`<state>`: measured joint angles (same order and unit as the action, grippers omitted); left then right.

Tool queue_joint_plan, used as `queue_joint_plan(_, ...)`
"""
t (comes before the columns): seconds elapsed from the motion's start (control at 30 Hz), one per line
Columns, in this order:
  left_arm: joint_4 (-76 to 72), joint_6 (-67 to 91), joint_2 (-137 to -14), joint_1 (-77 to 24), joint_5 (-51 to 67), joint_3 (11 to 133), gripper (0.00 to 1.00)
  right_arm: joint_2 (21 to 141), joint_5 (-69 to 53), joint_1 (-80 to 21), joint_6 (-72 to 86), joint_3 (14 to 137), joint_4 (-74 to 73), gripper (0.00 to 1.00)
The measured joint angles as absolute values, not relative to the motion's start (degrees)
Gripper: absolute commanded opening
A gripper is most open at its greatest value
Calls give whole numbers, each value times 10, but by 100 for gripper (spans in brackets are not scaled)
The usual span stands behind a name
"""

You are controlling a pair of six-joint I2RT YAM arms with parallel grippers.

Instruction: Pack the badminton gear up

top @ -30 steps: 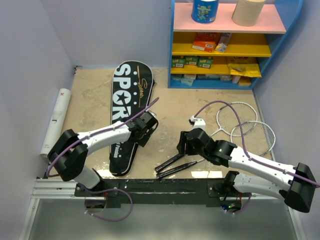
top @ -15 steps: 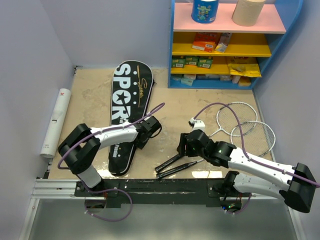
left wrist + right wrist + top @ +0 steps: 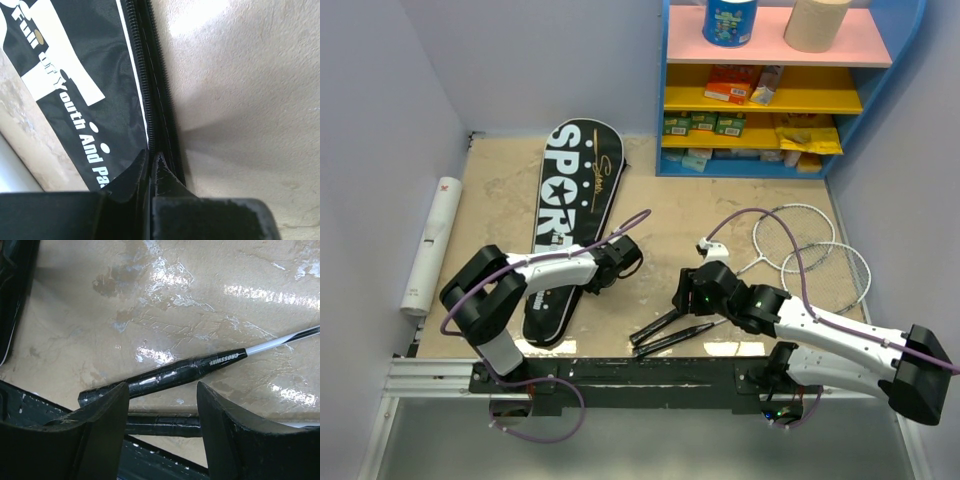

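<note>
left hand [image 3: 150,167] is pinched shut on the zipper edge of the black bag [image 3: 95,90], left of centre on the worktop [image 3: 670,200]. right hand [image 3: 161,395] hangs spread over the racket handles [image 3: 170,374], whose long axis runs near-left to far-right, much nearer it than the left hand.

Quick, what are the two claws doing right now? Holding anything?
Left gripper: shut, pinching the zipper edge of the black bag.
Right gripper: open, holding nothing, above the racket handles.
</note>
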<state>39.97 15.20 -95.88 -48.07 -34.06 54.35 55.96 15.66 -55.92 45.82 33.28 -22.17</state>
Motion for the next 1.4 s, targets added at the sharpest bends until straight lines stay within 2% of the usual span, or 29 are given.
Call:
queue_joint_plan(0.3, 388, 139, -944, -480, -319, 542, 0, 562, 159, -559, 459, 332, -230, 61)
queue_joint_plan(0.6, 364, 131, -843, -480, -254, 575, 0, 568, 224, -556, 493, 358, -301, 64)
queue_joint_plan(0.97, 322, 126, -746, -480, -233, 542, 0, 673, 258, -448, 561, 374, -324, 63)
queue_joint_plan(1.2, 295, 122, -673, -480, -213, 516, 0, 741, 276, -417, 596, 398, -326, 62)
queue_joint_plan(1.4, 278, 121, -663, -481, -175, 499, 0, 812, 280, -396, 621, 427, -322, 59)
